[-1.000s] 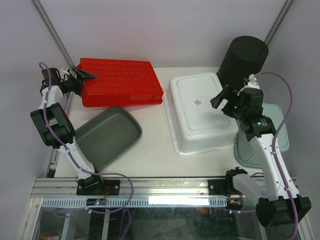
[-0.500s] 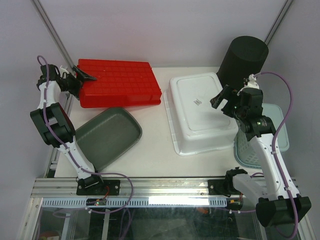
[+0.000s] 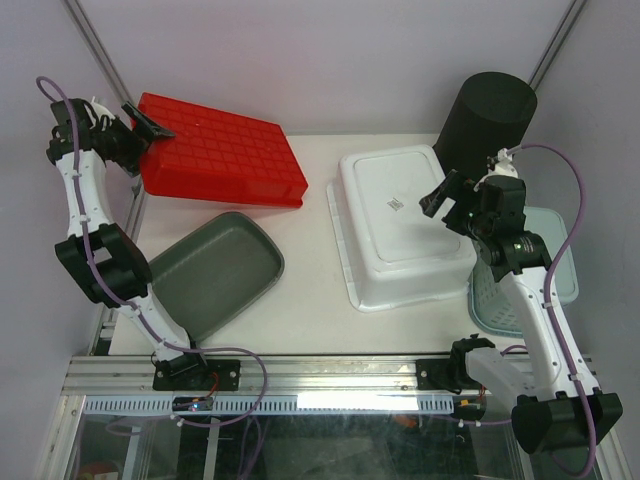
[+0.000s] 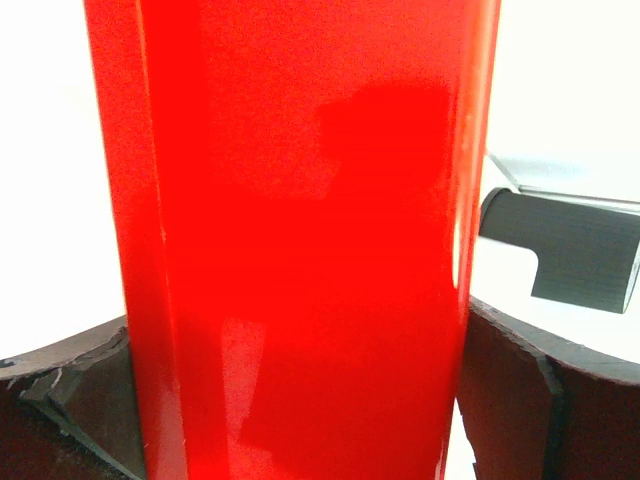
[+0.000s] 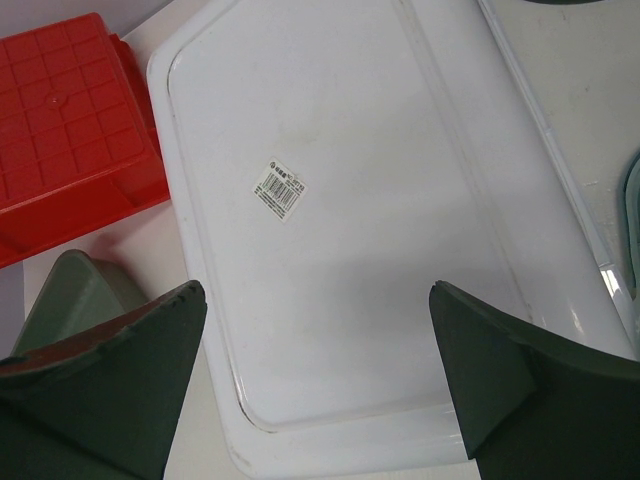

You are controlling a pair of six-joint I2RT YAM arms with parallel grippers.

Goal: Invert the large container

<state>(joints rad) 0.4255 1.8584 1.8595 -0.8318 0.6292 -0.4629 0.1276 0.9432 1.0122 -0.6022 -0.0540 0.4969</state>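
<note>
One deep white rectangular plastic tub (image 3: 400,225) is seen right of centre, base upward, long axis near to far. One right gripper (image 3: 447,203) is held spread above it. One left gripper (image 3: 148,128) is open around one shallow red tray (image 3: 225,160), far left.

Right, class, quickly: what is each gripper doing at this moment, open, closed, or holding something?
Left gripper: open around the edge of the red tray.
Right gripper: open, empty, above the large container.

Top view looks down on everything; both close wrist views share the red tray (image 5: 60,110).
</note>
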